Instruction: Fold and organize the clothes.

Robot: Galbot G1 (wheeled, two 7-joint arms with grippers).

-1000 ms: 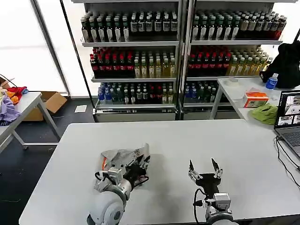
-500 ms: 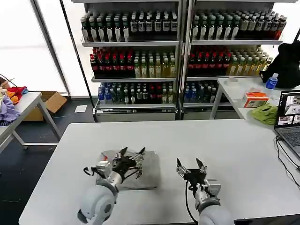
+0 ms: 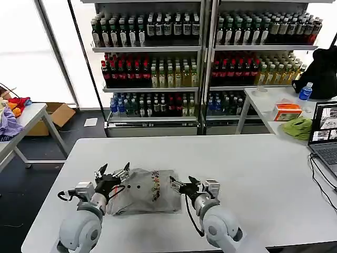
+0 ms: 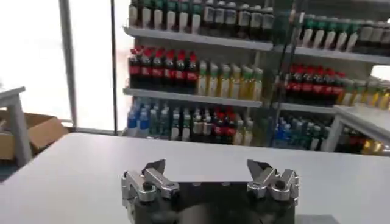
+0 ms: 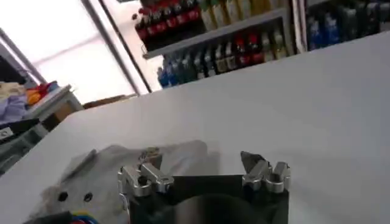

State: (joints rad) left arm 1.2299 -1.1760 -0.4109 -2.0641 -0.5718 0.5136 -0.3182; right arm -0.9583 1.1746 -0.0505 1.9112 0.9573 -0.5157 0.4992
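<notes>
Shirt: light grey, folded into a rough rectangle, lying flat on the white table, on the near half, left of centre. Multicoloured print strip visible on the upper face, toward the shirt's right side; two small dark dots on the left part. In the right wrist view the shirt lies beyond the fingers, its dots and a bit of colour at one end.

Left gripper: at the shirt's left edge, fingers spread wide, nothing held. The tips are above the cloth, not touching it. Left wrist view confirms the left gripper is wide apart with bare table between the fingers.

Right gripper: just beside the shirt's right edge, pointing toward it, fingers parted, holding nothing. Right wrist view: right gripper spread, with the shirt's end seen between and behind the fingers.

Beyond the shirt, past the table's far edge: shelves of bottled drinks. To the shirt's far right, a laptop at the table's edge.
</notes>
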